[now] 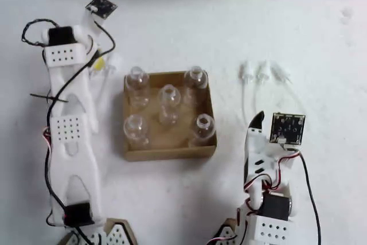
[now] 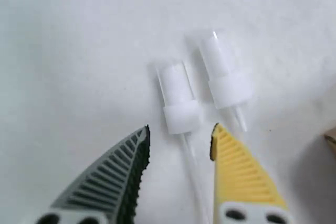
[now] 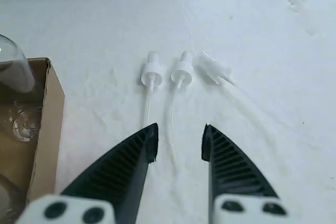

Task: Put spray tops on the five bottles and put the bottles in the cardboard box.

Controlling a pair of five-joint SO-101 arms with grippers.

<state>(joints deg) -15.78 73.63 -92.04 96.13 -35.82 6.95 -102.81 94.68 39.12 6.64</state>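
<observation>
Standing uncapped in the cardboard box (image 1: 170, 153) in the middle of the table (image 1: 321, 44): all five bottles (image 1: 168, 97).
The left gripper (image 2: 180, 132), jaws apart, hovers just over two spray tops (image 2: 178, 100) beside the box; the right gripper (image 3: 179, 129), also spread, sits near three more on the box's other side.

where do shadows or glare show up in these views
High view: highlights glint on the clear plastic bottles in the brown cardboard box; left wrist view: faint soft shadows edge the white plastic spray tops; right wrist view: one bottle glints too.
</observation>
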